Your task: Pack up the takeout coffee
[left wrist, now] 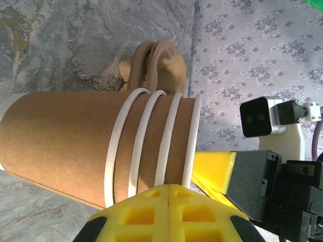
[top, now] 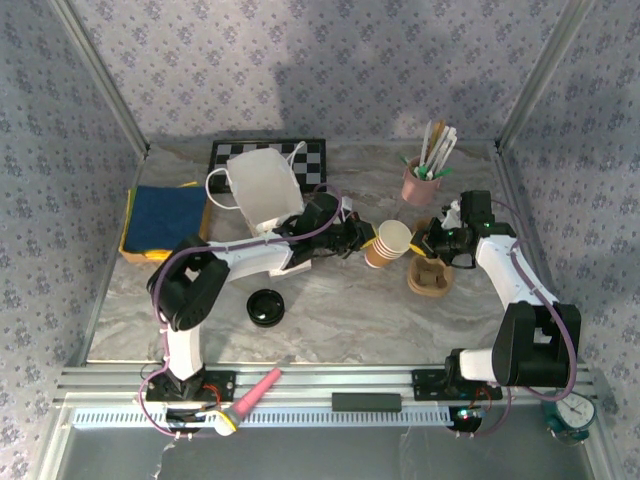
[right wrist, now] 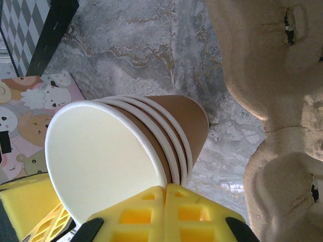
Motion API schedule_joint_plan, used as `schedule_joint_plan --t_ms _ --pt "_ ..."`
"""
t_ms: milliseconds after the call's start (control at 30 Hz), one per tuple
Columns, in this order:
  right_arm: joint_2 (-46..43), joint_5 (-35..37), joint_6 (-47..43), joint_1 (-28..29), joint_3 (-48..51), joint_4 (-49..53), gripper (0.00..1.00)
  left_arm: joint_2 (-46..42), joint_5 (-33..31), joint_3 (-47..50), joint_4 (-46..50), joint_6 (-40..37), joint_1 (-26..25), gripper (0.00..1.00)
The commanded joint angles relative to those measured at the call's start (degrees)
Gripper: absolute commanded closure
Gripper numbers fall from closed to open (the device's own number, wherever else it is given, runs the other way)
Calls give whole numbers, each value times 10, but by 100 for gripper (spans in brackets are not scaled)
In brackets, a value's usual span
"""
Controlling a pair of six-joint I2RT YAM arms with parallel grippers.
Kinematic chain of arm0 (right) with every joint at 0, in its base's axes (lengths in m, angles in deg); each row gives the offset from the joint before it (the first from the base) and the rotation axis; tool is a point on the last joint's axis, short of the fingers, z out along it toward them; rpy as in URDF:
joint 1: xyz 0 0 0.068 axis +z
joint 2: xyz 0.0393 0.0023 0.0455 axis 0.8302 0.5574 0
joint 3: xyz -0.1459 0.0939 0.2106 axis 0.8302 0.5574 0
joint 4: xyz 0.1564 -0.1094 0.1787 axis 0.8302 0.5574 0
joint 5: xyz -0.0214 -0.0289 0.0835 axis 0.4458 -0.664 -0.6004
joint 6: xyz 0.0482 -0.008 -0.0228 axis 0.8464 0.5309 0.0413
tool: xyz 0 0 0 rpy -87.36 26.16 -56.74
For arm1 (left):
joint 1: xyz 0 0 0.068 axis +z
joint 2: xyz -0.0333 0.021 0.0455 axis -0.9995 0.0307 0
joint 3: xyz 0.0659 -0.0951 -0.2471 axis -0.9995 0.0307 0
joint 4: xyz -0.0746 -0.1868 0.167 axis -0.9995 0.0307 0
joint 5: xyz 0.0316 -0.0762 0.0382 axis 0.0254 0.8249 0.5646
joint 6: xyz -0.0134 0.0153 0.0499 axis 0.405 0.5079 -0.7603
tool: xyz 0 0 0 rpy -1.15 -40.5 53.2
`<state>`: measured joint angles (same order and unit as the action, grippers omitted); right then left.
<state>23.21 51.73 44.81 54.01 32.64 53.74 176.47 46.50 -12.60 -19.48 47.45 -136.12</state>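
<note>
Black lid (top: 266, 307) lies nearest. Beyond it, left gripper (top: 360, 240) and right gripper (top: 422, 242) each pinch narrowly on the rims of a tilted cup stack (top: 388, 243), likely to peel free the takeout cup (right wrist: 101, 156), nested innermost. White bag (top: 262, 190) waits farthest.

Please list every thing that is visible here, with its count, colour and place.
stack of paper cups: one, four nested, brown, white inside; centre, tilted, between the grippers
cup carrier: one, tan; right of the stack
lid: one, black; left of centre, near side
paper bag: one, white; back, at the checkerboard
checkerboard: one, black-white; back
cloth: one, blue; left, on the yellow tray
utensil cup: one, pink; back right
left gripper: black-yellow; at the stack's rims
right gripper: black-yellow; at the stack's rim
</note>
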Motion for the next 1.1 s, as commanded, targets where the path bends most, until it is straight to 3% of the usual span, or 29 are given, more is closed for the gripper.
schedule_joint_plan --t_ms 0,167,633,1067 --pt "-11 4 -7 5 5 22 100 8 14 -22 -16 5 -6 100" --pt "-10 3 -6 5 5 22 100 18 18 -18 -33 18 -8 100" --pt "-9 3 -6 7 5 21 100 24 15 1 -41 23 -11 85" --pt "-9 6 -8 7 4 22 100 35 18 -9 -43 24 -16 85"
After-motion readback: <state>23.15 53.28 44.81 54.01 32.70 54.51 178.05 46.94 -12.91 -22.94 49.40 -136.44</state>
